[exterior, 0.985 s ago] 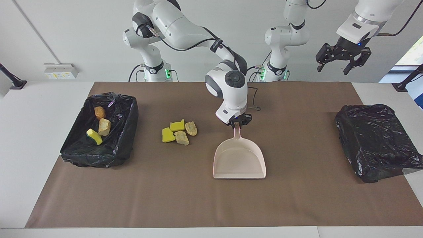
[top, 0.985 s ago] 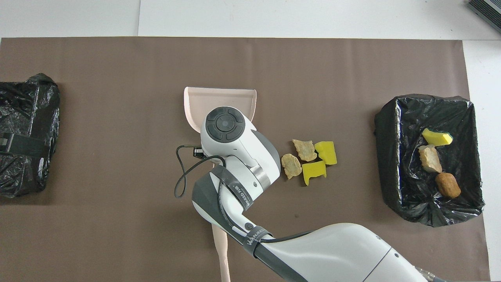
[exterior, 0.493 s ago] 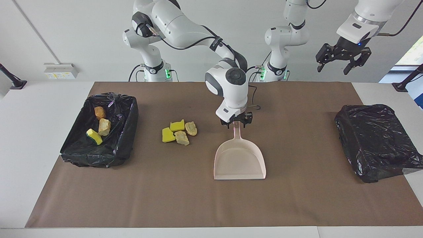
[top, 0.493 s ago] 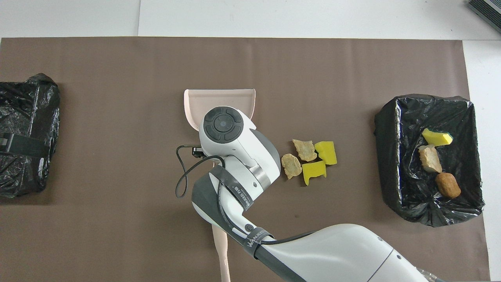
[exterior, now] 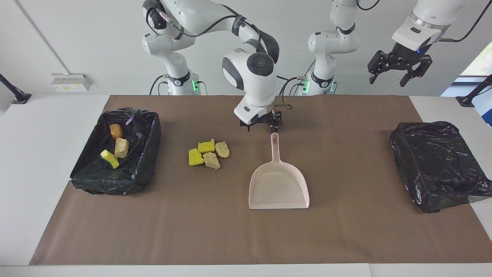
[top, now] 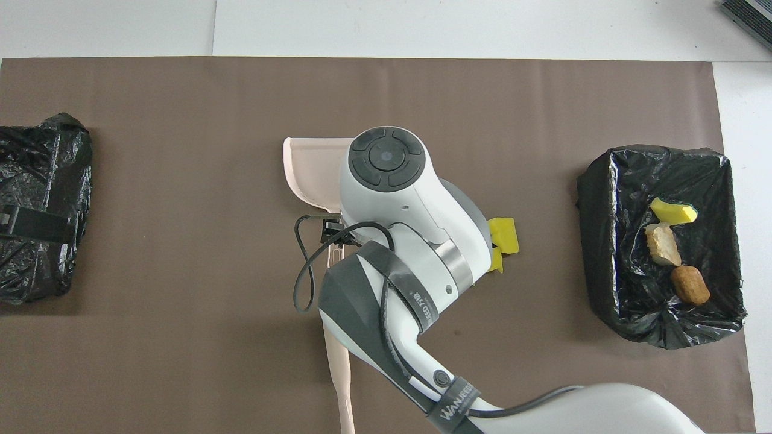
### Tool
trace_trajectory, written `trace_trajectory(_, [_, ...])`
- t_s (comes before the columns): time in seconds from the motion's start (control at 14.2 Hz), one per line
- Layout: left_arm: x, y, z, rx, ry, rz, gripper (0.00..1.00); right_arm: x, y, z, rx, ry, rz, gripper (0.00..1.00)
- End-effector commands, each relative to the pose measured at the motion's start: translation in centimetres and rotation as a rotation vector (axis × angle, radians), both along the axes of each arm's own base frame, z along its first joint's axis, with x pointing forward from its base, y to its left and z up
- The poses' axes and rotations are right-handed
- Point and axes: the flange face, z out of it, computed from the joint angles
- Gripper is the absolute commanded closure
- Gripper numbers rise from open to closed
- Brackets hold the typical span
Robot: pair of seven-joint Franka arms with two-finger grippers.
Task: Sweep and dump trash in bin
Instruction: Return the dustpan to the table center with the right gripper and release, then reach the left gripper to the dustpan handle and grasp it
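Dustpan (exterior: 278, 184) lies flat, released. Right gripper (exterior: 261, 124), jaws apart and empty, hangs over its handle end. Four trash scraps (exterior: 208, 152) beside the dustpan; three in the bin (exterior: 144, 161). Left gripper (exterior: 399, 69), spread open, waits high.

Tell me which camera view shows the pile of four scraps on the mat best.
The facing view: all four scraps lie uncovered between the open bin and the dustpan. In the overhead view the right arm hides most of them; only yellow pieces show.
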Motion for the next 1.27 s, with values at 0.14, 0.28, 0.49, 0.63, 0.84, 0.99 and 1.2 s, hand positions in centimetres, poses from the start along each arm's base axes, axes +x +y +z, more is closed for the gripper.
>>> trace_trajectory(0.14, [0.5,-1.8,-1.0,0.01,-0.031,-0.007,0.0,-11.9,-0.5,0.6,-0.011,0.092,0.076,0.0])
trace_trajectory(0.28, [1.3,-2.7,-1.5,0.004,-0.053,-0.008,0.0,-16.7,-1.0,-0.8,-0.003,0.127,0.085,0.0])
trace_trajectory(0.49, [2.2,-5.2,-3.5,-0.004,-0.08,0.003,0.0,-24.8,-0.7,-2.6,0.047,0.125,0.117,0.0])
trace_trajectory(0.63, [3.4,-7.1,-5.8,-0.011,-0.084,0.004,0.0,-28.0,0.6,-4.3,0.039,0.118,0.171,0.0])
trace_trajectory(0.84, [5.2,-11.8,-9.4,-0.032,-0.084,0.031,0.0,-29.4,2.1,-7.6,0.051,0.091,0.197,0.0])
trace_trajectory(0.99, [6.1,-14.1,-12.0,-0.047,-0.082,0.04,0.0,-28.5,3.2,-9.9,0.07,0.073,0.173,0.0])
trace_trajectory(1.2, [5.9,-17.2,-15.2,-0.059,-0.086,0.057,0.0,-29.7,5.2,-12.8,0.072,0.067,0.164,0.0])
